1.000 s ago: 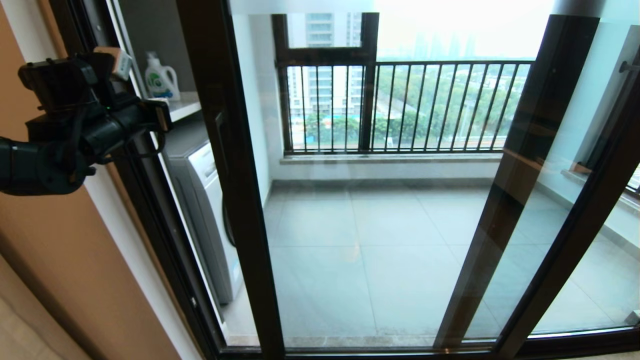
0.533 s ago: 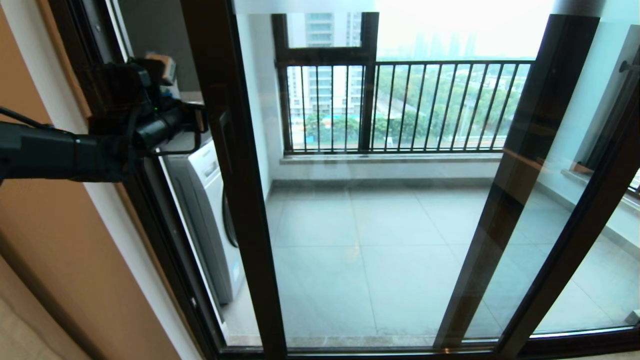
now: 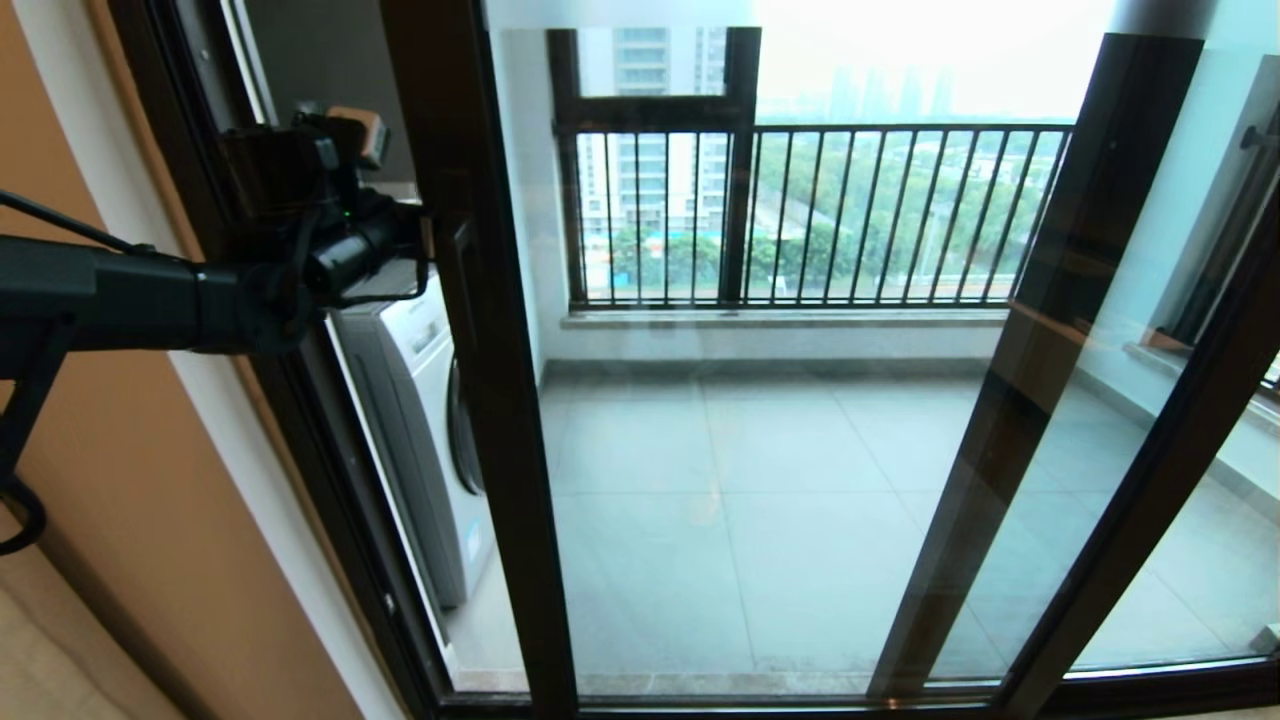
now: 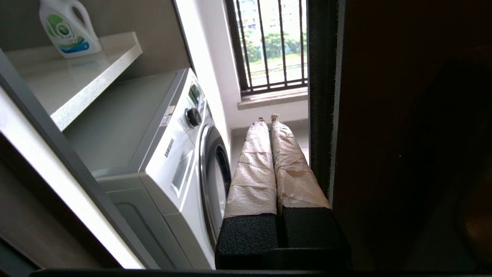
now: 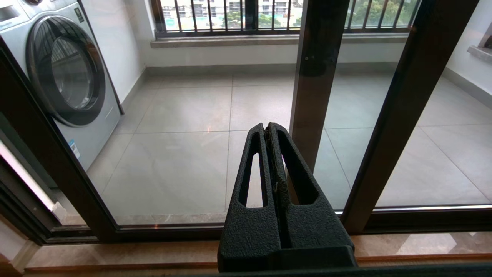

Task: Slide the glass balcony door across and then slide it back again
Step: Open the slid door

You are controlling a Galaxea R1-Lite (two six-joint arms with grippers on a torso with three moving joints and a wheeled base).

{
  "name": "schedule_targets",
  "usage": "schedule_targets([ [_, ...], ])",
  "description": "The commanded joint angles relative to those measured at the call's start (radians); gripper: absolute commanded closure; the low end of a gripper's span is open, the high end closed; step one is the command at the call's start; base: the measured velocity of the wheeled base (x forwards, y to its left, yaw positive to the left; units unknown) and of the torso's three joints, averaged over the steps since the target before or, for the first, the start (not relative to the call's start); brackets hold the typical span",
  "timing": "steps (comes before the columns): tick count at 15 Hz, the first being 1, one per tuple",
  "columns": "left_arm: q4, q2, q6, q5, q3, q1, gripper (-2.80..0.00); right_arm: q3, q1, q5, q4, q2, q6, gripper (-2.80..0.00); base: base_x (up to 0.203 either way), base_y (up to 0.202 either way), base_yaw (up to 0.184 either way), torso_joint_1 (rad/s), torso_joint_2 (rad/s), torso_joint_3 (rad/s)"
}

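Note:
The glass balcony door (image 3: 760, 470) fills the middle of the head view, with its dark left stile (image 3: 485, 400) and bar handle (image 3: 463, 275). A narrow gap stands open between that stile and the wall frame (image 3: 300, 420). My left gripper (image 3: 420, 235) reaches into this gap at handle height, shut and holding nothing. In the left wrist view its taped fingers (image 4: 286, 161) lie pressed together along the door's edge seal (image 4: 321, 115). My right gripper (image 5: 268, 127) is shut and empty, low in front of the door's bottom rail (image 5: 173, 231), and is out of the head view.
A white washing machine (image 3: 420, 430) stands just behind the gap, under a shelf (image 4: 77, 73) with a detergent bottle (image 4: 67, 29). Two more dark stiles (image 3: 1050, 350) rise at the right. The railed outer window (image 3: 800, 210) lies beyond the tiled balcony floor.
My left arm has swung right and forward, from beside the wall into the gap at the door's edge. The door's left stile has shifted slightly right, widening the gap.

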Motion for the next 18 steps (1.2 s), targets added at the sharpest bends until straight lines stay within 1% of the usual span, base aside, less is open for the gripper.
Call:
schedule_targets([
  [1, -0.001, 0.002, 0.0, -0.004, -0.003, -0.018, 0.0, 0.005, 0.0, 0.0, -0.001, 0.001, -0.001, 0.0, 0.0, 0.0, 0.0, 0.0, 0.0, 0.0],
  [7, 0.006, 0.006, 0.0, -0.003, -0.003, -0.119, 0.0, 0.005, 0.0, -0.001, -0.001, 0.001, -0.001, 0.0, 0.0, 0.0, 0.0, 0.0, 0.0, 0.0],
  [9, 0.009, 0.034, 0.0, 0.001, -0.046, -0.148, 0.0, 0.005, 0.0, 0.0, -0.001, 0.001, -0.001, 0.0, 0.0, 0.0, 0.0, 0.0, 0.0, 0.0],
  [12, 0.027, 0.075, 0.0, 0.025, -0.117, -0.212, 0.0, 0.005, 0.0, 0.001, -0.001, 0.001, -0.001, 0.0, 0.0, 0.0, 0.0, 0.0, 0.0, 0.0],
  [15, 0.03, 0.121, 0.008, 0.028, -0.17, -0.275, 0.0, 0.005, 0.0, 0.001, -0.001, 0.001, -0.001, 0.0, 0.0, 0.0, 0.0, 0.0, 0.0, 0.0],
  [18, 0.029, 0.154, 0.013, 0.027, -0.221, -0.312, 0.0, 0.005, 0.0, 0.001, -0.001, 0.001, -0.001, 0.0, 0.0, 0.0, 0.0, 0.0, 0.0, 0.0],
])
